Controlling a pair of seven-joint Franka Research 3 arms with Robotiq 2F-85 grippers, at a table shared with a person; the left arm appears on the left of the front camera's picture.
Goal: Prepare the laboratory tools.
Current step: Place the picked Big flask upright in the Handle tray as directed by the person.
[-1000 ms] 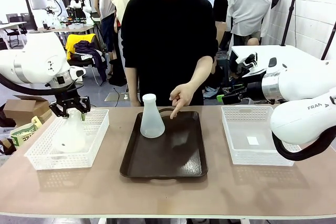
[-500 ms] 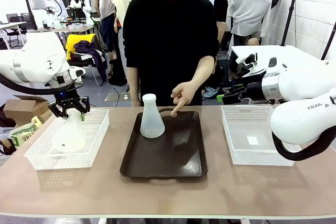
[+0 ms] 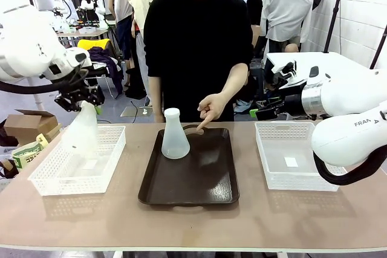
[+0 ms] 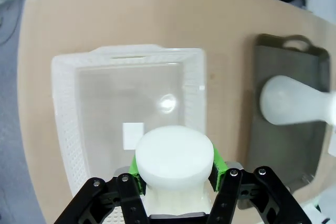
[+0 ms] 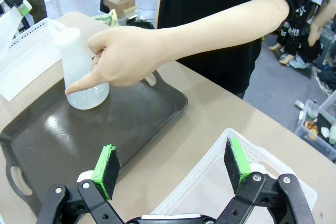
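My left gripper (image 3: pixel 83 97) is shut on the neck of a translucent milky-white conical flask (image 3: pixel 80 132), which hangs above the left white basket (image 3: pixel 45 179). In the left wrist view the green pads (image 4: pixel 217 168) clamp the flask (image 4: pixel 174 160) over that basket (image 4: pixel 105 98). A second flask (image 3: pixel 175 135) stands upright at the far left of the dark brown tray (image 3: pixel 199 185). The person's hand (image 3: pixel 208 109) points a finger down at the tray beside it. My right gripper (image 5: pixel 170 165) is open with nothing between its pads, above the table between the tray (image 5: pixel 115 129) and the right basket (image 5: pixel 210 192).
The right white basket (image 3: pixel 291 156) holds just a small white label. The person stands at the far edge behind the tray, one forearm (image 5: pixel 226 22) stretched over it. Bare tabletop runs along the near edge (image 3: pixel 193 222).
My left gripper has risen with the flask, lifting it from the floor of the left basket to well above it. The right arm and the pointing hand have stayed put.
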